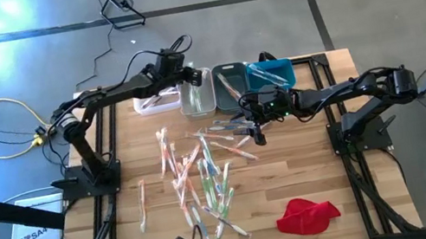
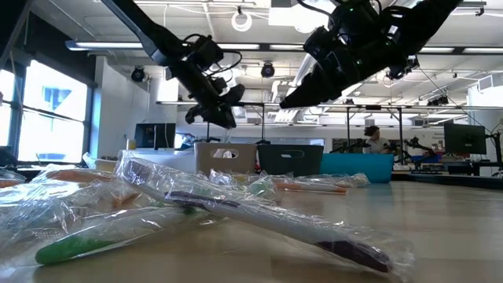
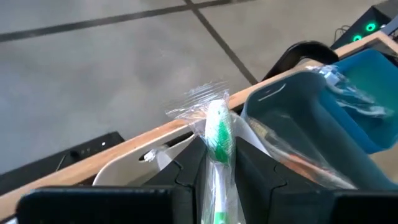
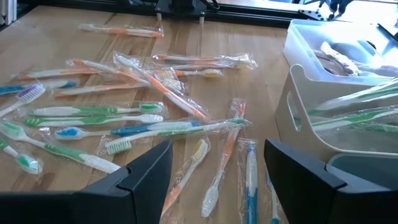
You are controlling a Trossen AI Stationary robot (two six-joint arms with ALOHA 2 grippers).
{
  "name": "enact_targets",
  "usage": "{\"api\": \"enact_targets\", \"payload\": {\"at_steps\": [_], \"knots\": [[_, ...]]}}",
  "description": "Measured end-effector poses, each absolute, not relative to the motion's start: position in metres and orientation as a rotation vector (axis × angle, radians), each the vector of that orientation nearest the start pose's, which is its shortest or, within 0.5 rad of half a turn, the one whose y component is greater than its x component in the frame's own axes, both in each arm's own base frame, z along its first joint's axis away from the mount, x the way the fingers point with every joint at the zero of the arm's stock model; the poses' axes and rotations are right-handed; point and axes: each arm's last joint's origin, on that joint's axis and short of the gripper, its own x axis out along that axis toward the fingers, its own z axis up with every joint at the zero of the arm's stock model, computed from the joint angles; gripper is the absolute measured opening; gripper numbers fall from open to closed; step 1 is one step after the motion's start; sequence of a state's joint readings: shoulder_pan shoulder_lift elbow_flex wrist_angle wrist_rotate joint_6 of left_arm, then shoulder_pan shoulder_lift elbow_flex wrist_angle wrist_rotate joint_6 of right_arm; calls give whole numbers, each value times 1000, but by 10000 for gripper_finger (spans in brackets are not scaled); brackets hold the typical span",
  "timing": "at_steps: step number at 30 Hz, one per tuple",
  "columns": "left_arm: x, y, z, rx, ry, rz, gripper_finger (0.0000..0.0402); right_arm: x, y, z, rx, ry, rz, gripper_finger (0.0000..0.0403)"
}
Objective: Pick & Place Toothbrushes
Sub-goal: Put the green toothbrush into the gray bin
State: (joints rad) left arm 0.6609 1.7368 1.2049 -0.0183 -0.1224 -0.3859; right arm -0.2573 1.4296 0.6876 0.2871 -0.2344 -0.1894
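Note:
My left gripper (image 1: 190,76) hangs over the row of bins at the table's far edge, above the beige bin (image 1: 196,94), and is shut on a green-and-white toothbrush (image 3: 218,127) in a clear wrapper. My right gripper (image 1: 256,122) stands open above the table just in front of the grey bin (image 1: 229,86), with nothing between its fingers (image 4: 149,171). Many wrapped toothbrushes (image 1: 201,179) lie flat and scattered on the wooden table. The beige bin (image 4: 323,118) holds some green ones. My left gripper pinches the wrapped toothbrush between its two fingers (image 3: 186,168). The brush lies along the fingers. Its green-and-white end (image 3: 217,118) and the crinkled wrapper tip stick out past the fingertips. It is lifted clear, above the bins' rims, slanting down toward the table's far edge.
A white bin (image 1: 149,103) stands left of the beige one and a blue bin (image 1: 269,74) right of the grey one. A red cloth (image 1: 307,214) lies near the front right. Cables and equipment sit on the floor beyond the table's left edge.

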Motion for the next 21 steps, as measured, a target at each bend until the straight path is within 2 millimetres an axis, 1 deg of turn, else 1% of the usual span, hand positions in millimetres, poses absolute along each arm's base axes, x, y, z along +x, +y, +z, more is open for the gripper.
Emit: {"api": "enact_targets", "payload": {"at_steps": [11,21], "knots": [[298,238,232,-532,489,941,67,282,-67,201,-75,443,19,246],[297,238,231,-533,497,944,67,282,-67,201,-75,443,19,246]]}}
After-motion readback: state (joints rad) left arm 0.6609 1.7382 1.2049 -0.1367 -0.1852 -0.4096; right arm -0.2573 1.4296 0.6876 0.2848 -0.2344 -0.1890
